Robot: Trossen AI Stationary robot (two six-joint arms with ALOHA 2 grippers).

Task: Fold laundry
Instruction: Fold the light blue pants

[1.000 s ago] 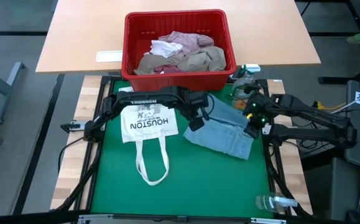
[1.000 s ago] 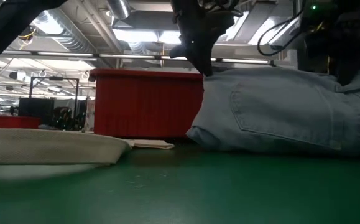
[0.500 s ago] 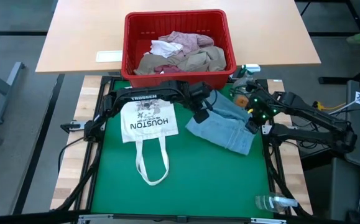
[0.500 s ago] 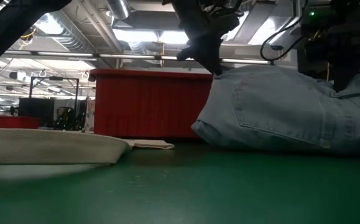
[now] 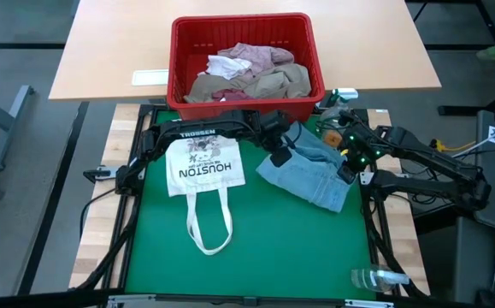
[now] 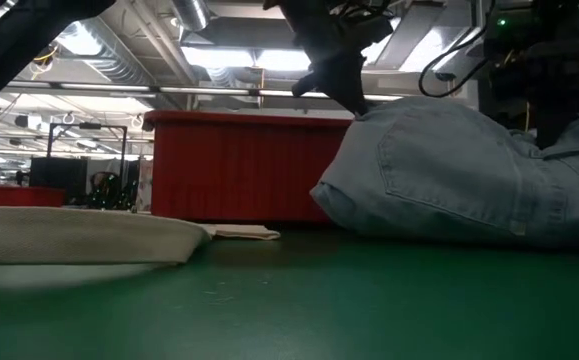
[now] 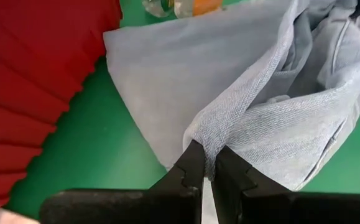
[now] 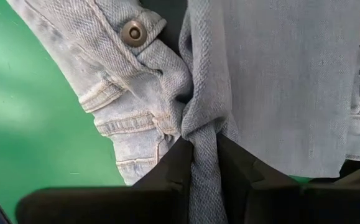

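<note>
I have the light blue denim jeans (image 5: 311,167) pinched at two places, and they lie bunched on the right half of the green table mat (image 5: 256,248), just near of the red plastic basket (image 5: 244,60). My left gripper (image 5: 279,154) is clamped on a ridge of denim at the garment's left edge; my right gripper (image 5: 347,168) is clamped on a fold by the buttoned waistband at its right edge. The jeans' long axis runs left to right between my jaws, so I judge spreading them means pulling apart along that line. My right gripper is closer to the table.
</note>
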